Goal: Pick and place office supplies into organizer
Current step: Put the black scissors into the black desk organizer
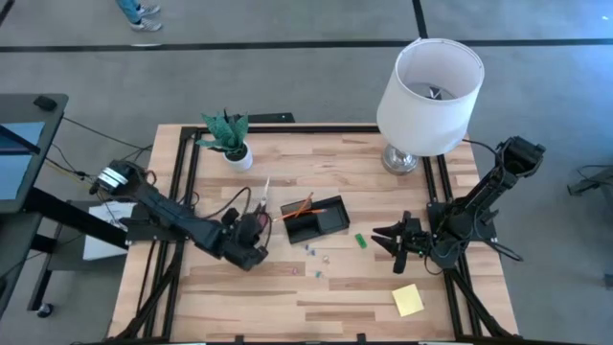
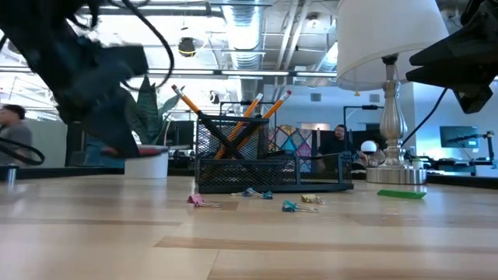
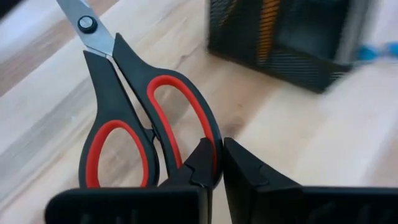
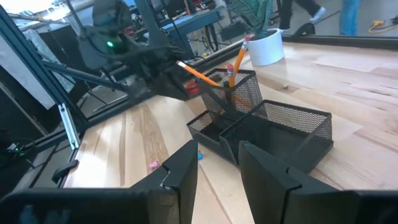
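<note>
The red-handled scissors (image 3: pixel 134 106) are in my left gripper (image 3: pixel 217 146), which is shut on them left of the organizer (image 1: pixel 321 222). Their blades (image 1: pixel 265 189) point toward the table's far edge. The organizer is a black mesh tray, and orange pencils (image 2: pixel 257 109) lean in its cup. Several small clips (image 2: pixel 261 194) lie on the table in front of it. A green block (image 1: pixel 361 241) lies to its right and a yellow sticky-note pad (image 1: pixel 407 300) near the front right. My right gripper (image 1: pixel 387 247) hovers open at the right, with nothing between its fingers. My left gripper pinches the outer rim of one handle loop (image 3: pixel 210 134) between its two fingers. The fingers come slanting down from the table's left. The scissors reach away from the fingers, blades ahead. In the low view the red handle (image 2: pixel 118 151) shows above the table top.
A potted green plant (image 1: pixel 230 142) stands at the far left of the table. A lamp with a white shade (image 1: pixel 429 88) stands at the far right. Black frame rails run along the table's sides. People sit in the room behind.
</note>
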Available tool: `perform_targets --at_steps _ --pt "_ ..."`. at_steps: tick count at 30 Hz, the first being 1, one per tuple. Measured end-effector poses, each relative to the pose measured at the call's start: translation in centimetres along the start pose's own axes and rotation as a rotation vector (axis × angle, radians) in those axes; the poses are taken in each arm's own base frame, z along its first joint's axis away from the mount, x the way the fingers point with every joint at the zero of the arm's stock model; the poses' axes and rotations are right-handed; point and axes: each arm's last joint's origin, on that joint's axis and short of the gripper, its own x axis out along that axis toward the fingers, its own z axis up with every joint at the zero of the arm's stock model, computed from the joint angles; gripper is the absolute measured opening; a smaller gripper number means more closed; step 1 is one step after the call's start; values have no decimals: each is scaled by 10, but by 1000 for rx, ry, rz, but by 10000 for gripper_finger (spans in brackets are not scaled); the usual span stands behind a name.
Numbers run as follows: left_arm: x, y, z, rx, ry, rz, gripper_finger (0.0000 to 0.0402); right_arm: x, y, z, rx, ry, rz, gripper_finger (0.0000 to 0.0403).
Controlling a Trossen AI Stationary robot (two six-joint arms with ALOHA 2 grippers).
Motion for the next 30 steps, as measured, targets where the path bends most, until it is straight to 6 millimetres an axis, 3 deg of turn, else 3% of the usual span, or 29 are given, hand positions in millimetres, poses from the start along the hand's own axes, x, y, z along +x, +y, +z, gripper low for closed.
perform_targets --at_steps 13,19,23,27,30 --pt "-68 17 15 -26 -8 -226 1 0 0 0 20 2 -2 113" --pt "-107 11 42 -25 52 -425 4 0 0 0 20 2 -2 113" --pt "-132 14 62 -1 36 -380 3 0 0 0 20 2 -2 113" --pt "-130 12 61 57 -2 -283 2 0 0 0 21 2 -2 113" --pt "-110 1 40 82 -22 -212 2 0 0 0 20 2 -3 113"
